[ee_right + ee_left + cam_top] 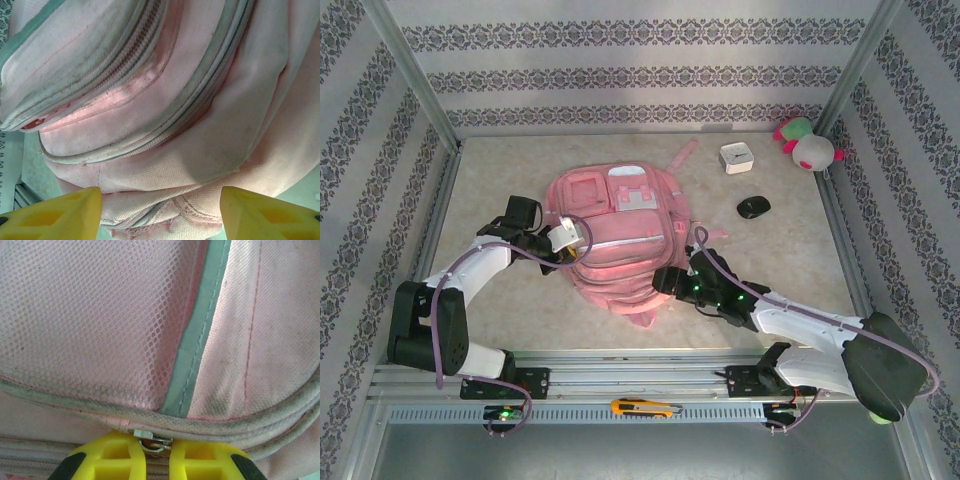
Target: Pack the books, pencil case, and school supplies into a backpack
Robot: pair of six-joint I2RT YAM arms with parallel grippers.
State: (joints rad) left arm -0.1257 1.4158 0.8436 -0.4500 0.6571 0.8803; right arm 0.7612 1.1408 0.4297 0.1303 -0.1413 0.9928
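Left gripper [157,452] first: its yellow fingers [117,457] are pinched in on a small metal zip pull [152,441], the ring caught right between the tips. Above that, the left wrist view gives soft pink honeycomb mesh [95,325], a flat grey-green trim strip [197,340] stitched at a slant, and rounded grey piping [75,400], scuffed and grubby, curving along the pocket edge.

Over to the right gripper [160,215]: jaws spread wide, one blocky yellow finger [50,215] on each side, with a bulging fold of woven pink canvas between them. I can't tell whether they touch the fabric. Two curved zip tracks [125,55] run past, one gaping open at its left end.

From the top camera, the backpack [615,225] lies flat near the middle of the pale speckled table [500,300], white patches up, limp and rumpled. The left gripper [572,250] is at its left side, the right gripper [667,280] at its near right corner. What its pockets hold is hidden.

Far right on the table: a white boxy cube [735,158], a glossy black oval mouse [753,207] and a fuzzy pink-and-green plush toy [805,145]. A yellow utility knife [645,407] lies on the metal rail in front.
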